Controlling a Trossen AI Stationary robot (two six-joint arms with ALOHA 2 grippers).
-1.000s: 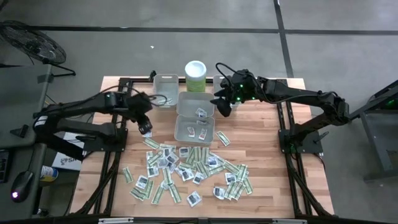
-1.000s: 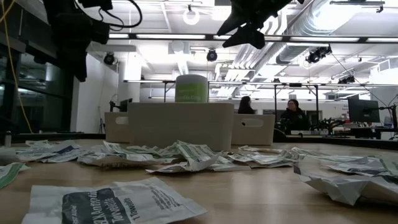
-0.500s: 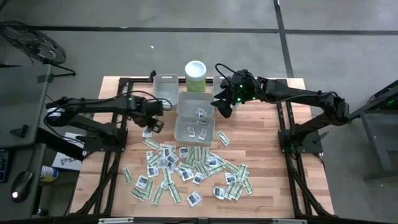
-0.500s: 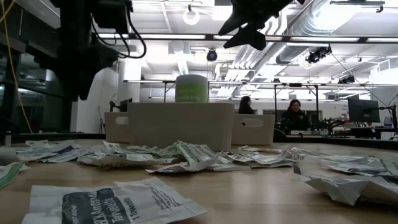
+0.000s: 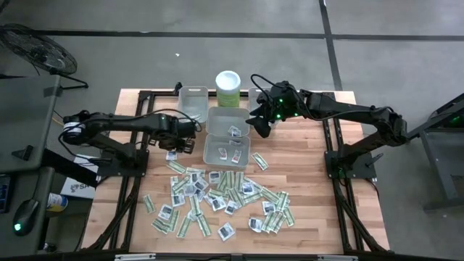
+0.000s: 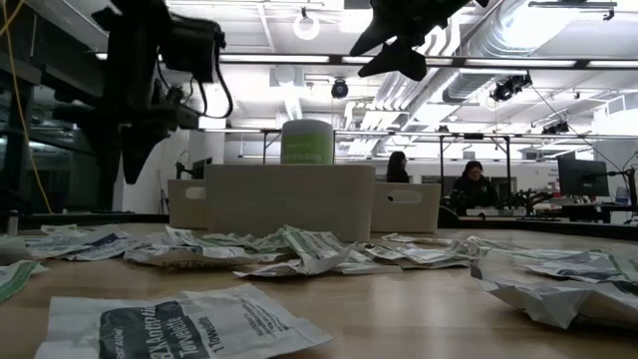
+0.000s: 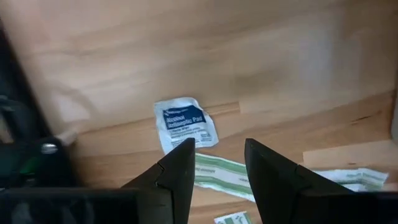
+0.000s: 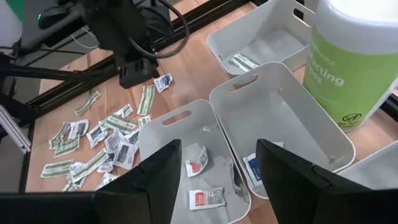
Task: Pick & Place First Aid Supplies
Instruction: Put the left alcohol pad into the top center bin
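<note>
The first aid packets [image 5: 217,196], green-white strips and white squares, lie scattered flat across the near half of the table. My left gripper [image 5: 185,142] hovers open beside the left wall of the near grey bin [image 5: 226,150]. In its wrist view a white square packet [image 7: 185,127] and a green strip [image 7: 221,171] lie on the wood beyond my left gripper [image 7: 217,158]. My right gripper [image 5: 259,125] hangs open and empty above the right side of the middle bin [image 5: 229,122]; in its wrist view my right gripper [image 8: 217,168] looks down on both bins.
Four grey bins stand at the table's far middle; the near bin [image 8: 193,180] and the middle bin [image 8: 280,124] hold a few square packets, the far-left bin [image 8: 249,43] a green strip. A tall green canister [image 5: 228,88] stands behind them. People sit in the room beyond [image 6: 469,184].
My left gripper has stayed beside the left wall of the near bin, and has come lower in the low view. It has stayed open. The packets have not moved.
</note>
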